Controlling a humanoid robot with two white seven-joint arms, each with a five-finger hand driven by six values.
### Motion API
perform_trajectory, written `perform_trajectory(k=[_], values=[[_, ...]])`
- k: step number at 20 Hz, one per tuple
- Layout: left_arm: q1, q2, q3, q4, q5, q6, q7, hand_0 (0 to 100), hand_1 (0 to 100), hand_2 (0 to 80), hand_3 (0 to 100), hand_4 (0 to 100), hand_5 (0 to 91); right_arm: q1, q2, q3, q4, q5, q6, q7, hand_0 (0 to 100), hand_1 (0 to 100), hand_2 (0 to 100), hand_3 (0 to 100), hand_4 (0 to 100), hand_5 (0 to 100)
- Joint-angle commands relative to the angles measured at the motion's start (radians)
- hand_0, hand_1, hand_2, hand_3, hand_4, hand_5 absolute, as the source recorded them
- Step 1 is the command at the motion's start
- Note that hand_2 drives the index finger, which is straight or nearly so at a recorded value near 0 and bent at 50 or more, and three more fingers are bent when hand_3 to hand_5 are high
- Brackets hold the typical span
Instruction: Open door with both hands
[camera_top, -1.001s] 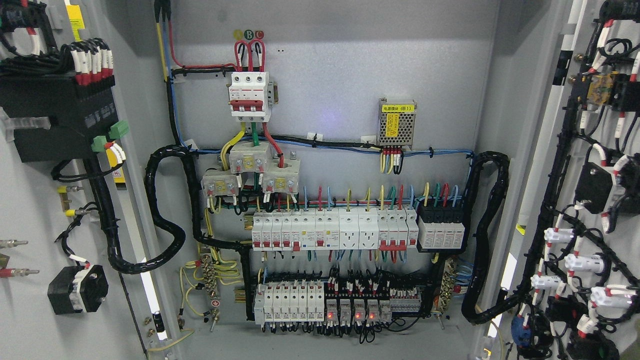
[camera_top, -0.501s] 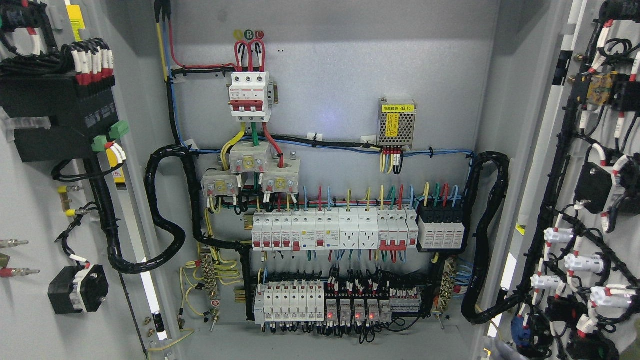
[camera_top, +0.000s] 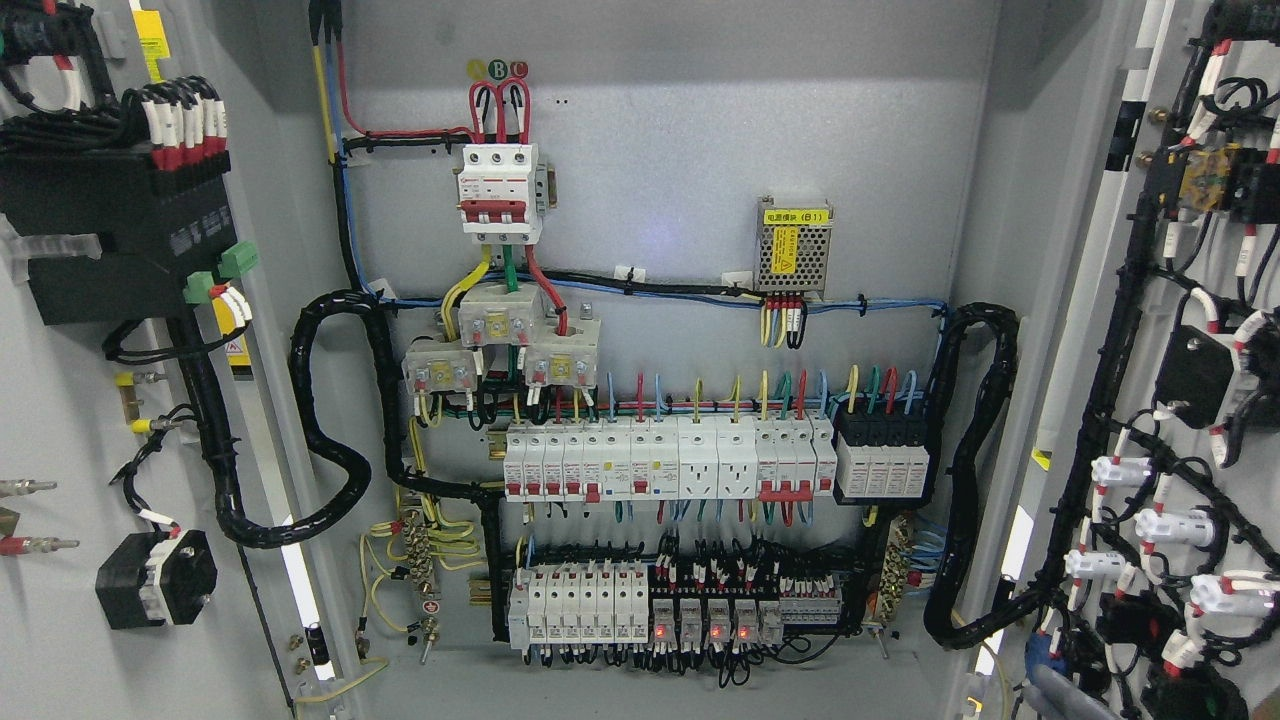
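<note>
The grey electrical cabinet stands with both doors swung out. At the picture's left is the left door, its inner face carrying a black module and wiring. The right door fills the right edge, its inside covered with black cable looms and white connectors. A small grey rounded shape pokes in at the bottom edge by the right door's lower corner; it may be part of my right hand. No left arm shows.
Inside, a red-and-white main breaker sits up top, and a row of white breakers runs across the middle with a lower terminal row. Thick black cable loops hang at both inner sides.
The right door has shifted slightly to the right, its components moving outward. The grey shape at the bottom right has grown into view. The left door has not moved.
</note>
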Motion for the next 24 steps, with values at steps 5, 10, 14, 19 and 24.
perform_trajectory(k=[5, 10, 14, 19, 24], values=[[0.006, -0.028, 0.168, -0.003, 0.072, 0.027, -0.052, 12, 56, 0.0, 0, 0, 0.0, 0.006, 0.011, -0.091, -0.004, -0.005, -0.001, 0.0, 0, 50, 4, 0, 0, 0], [0.006, -0.019, 0.211, 0.026, 0.156, 0.107, -0.075, 12, 56, 0.0, 0, 0, 0.0, 0.009, 0.02, -0.117, 0.002, -0.008, -0.001, 0.0, 0, 50, 4, 0, 0, 0], [-0.002, -0.019, 0.227, 0.06, 0.203, 0.124, -0.158, 12, 56, 0.0, 0, 0, 0.0, 0.035, 0.017, -0.137, 0.003, -0.112, 0.004, 0.0, 0, 50, 4, 0, 0, 0], [-0.008, 0.027, 0.285, 0.127, 0.252, 0.132, -0.164, 12, 56, 0.0, 0, 0, 0.0, 0.039, 0.019, -0.16, 0.003, -0.123, 0.005, 0.0, 0, 50, 4, 0, 0, 0], [-0.01, 0.101, 0.33, 0.19, 0.356, 0.156, -0.212, 12, 56, 0.0, 0, 0, 0.0, 0.047, 0.02, -0.196, 0.003, -0.123, 0.004, 0.001, 0, 50, 4, 0, 0, 0]])
